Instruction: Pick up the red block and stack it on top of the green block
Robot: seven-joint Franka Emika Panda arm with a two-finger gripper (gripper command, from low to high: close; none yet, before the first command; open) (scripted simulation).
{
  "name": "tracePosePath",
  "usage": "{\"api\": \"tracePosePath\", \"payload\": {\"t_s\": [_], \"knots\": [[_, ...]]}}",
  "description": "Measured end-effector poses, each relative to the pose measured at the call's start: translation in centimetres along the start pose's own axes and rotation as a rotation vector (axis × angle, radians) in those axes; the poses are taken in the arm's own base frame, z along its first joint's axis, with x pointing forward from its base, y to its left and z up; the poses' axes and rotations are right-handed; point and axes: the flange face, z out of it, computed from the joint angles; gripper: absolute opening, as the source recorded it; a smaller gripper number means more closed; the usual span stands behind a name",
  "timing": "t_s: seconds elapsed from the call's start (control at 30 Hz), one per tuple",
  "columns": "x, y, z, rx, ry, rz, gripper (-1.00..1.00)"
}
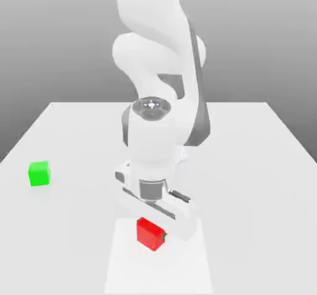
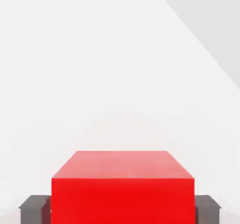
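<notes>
So far you have only the grasp: your gripper (image 2: 121, 208) has its fingers (image 2: 33, 208) clamped on the red block (image 1: 149, 232) between them, with the green block (image 1: 39, 173) well apart and the stacking undone.

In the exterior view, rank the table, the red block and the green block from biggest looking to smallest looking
1. Table, by far the largest.
2. and 3. Red block and green block look about alike; the red seems slightly bigger, perhaps only from nearness to the camera, so unranked.
</notes>
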Motion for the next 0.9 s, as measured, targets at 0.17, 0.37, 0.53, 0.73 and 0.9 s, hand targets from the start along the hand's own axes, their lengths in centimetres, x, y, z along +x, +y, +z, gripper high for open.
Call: {"api": "tracePosePath", "payload": {"t_s": [0.17, 0.37, 0.53, 0.73, 0.9], "knots": [[0.0, -0.3, -0.9, 0.005, 0.000, 0.003, -1.00], [0.0, -0.7, -3.9, 0.012, 0.001, 0.005, -1.00], [0.0, -0.4, -5.7, 0.007, 0.001, 0.001, -1.00], [6.8, 1.7, -7.0, -0.008, 0.007, 0.108, -1.00], [15.9, 6.2, -7.8, -0.016, 0.012, 0.234, -1.00]]}}
